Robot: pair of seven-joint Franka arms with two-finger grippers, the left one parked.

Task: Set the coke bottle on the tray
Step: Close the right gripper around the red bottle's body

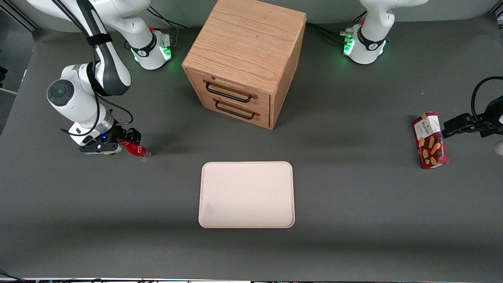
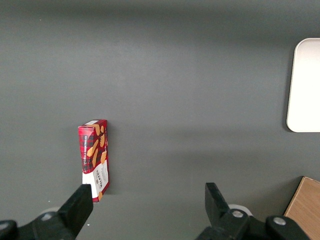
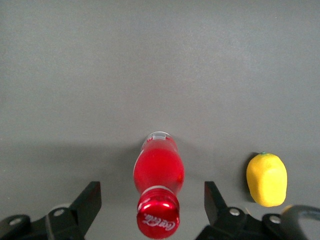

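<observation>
The coke bottle (image 1: pixel 136 149) is a tiny red bottle standing upright on the dark table, toward the working arm's end. In the right wrist view the bottle (image 3: pixel 159 167) points its red cap at the camera and its clear base away. My right gripper (image 1: pixel 129 144) is high over the table at the cap end. Its fingers (image 3: pixel 91 198) are open and hang above the bottle without touching it; the gripper (image 3: pixel 152 190) holds nothing. The pale beige-pink tray (image 1: pixel 246 194) lies flat near the table's middle, nearer the front camera than the bottle, with nothing on it.
A yellow lemon-like lump (image 3: pixel 267 179) lies close beside the bottle, just outside one finger. A wooden two-drawer cabinet (image 1: pixel 245 59) stands farther from the front camera than the tray. A red snack box (image 1: pixel 430 140) lies toward the parked arm's end.
</observation>
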